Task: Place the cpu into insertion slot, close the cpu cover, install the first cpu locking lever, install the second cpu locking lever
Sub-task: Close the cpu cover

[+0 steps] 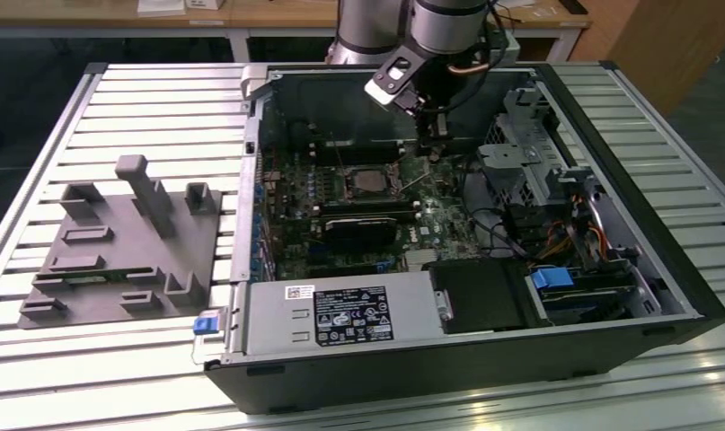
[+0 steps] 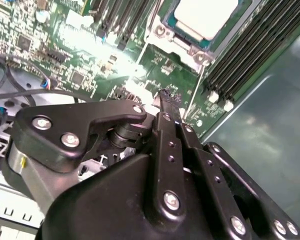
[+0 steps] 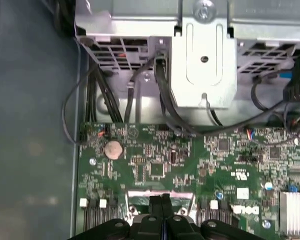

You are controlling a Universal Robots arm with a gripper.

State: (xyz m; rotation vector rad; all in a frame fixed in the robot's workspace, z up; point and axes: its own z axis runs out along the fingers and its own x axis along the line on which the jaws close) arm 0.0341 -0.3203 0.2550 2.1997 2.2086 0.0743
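The silver and grey robot arm (image 1: 440, 27) comes down from above the far rim of the open black desktop computer case (image 1: 458, 377), which lies on its side on a table of pale metal slats (image 1: 158, 108). Its wrist is bent so that the black two-fingered gripper (image 1: 427, 160) points almost straight down into the case. The tip hangs low over the green motherboard (image 1: 290, 206), just beside the socket on the exterior view's right.

In both wrist views the gripper (image 2: 166, 95) (image 3: 162, 200) has its fingers pressed together in a narrow close. Nothing is pinched between them.

The small flat square cpu with a dull silver-grey metal top (image 1: 369, 180) sits in its socket near the middle of the board. In the second wrist view the cpu (image 2: 206, 15) lies flat, and the thin silvery metal cpu cover (image 2: 180, 45) frames its edges. A slim silvery wire locking lever (image 2: 195, 90) runs from the corner of that frame towards the fingertip, passing just beside it — touching or not, I cannot tell.

In the first wrist view a round silver coin battery (image 3: 113, 149) sits on the board beyond the fingers, below a grey sheet-metal drive cage (image 3: 205, 55). Close beside the case, on the exterior view's left, rests a grey moulded fixture block with upright posts (image 1: 122, 242).
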